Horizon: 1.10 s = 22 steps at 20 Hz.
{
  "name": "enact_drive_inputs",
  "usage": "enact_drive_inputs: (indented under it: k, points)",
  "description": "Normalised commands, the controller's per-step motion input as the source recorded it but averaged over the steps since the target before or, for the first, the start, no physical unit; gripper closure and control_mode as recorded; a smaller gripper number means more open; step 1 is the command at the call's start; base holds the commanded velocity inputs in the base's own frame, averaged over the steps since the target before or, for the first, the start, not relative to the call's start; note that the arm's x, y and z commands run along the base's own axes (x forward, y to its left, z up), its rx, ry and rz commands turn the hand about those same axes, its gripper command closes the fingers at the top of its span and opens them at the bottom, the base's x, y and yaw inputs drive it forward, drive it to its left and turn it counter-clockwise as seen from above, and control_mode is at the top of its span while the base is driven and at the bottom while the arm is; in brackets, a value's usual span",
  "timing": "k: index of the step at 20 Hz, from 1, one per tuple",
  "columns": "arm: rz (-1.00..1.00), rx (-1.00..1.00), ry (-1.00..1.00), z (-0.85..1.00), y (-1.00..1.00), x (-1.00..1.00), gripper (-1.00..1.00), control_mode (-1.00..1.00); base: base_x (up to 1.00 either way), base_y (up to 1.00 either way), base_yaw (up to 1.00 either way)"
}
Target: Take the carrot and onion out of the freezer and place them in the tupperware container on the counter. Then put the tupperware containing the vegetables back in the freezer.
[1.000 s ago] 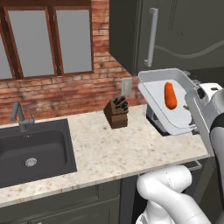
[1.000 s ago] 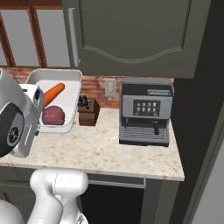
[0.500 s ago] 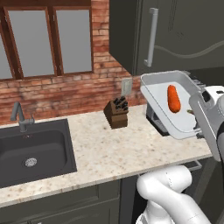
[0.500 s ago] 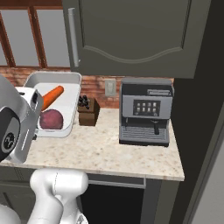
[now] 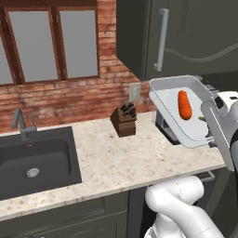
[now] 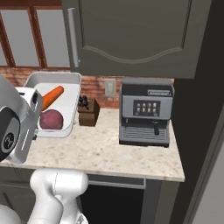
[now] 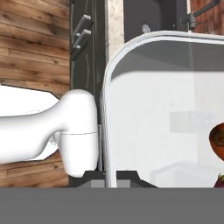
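Plastic tub (image 6: 72, 103): up in the air over the worktop (image 6: 113, 151), gripper (image 7: 103, 175) pinching its rim.
Load: carrot (image 5: 184, 104) and onion (image 6: 51, 119) loose inside.
Risk: tub looks tilted, so they might roll out.
Snag: coffee machine (image 6: 145, 111) close by.

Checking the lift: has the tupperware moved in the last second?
No. In the left base view the tupperware has stayed in almost the same place.
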Motion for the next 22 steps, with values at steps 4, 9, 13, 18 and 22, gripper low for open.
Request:
enact_drive_inputs:
  k: [4, 9, 13, 18, 22]
  points:
    - [0.0, 0.0, 0.0, 0.0, 0.0, 0.0, 1.0, 1.0, 0.16, -0.31, 0.0]
    - [0.0, 0.0, 0.0, 0.0, 0.0, 0.0, 1.0, 1.0, -0.62, -0.84, -0.07]
    - [0.0, 0.0, 0.0, 0.0, 0.0, 0.0, 1.0, 1.0, -0.97, -0.65, -0.16]
    - [0.0, 0.0, 0.0, 0.0, 0.0, 0.0, 1.0, 1.0, -0.96, -0.72, -0.14]
    - [0.0, 0.0, 0.0, 0.0, 0.0, 0.0, 1.0, 1.0, -0.89, -0.74, -0.18]
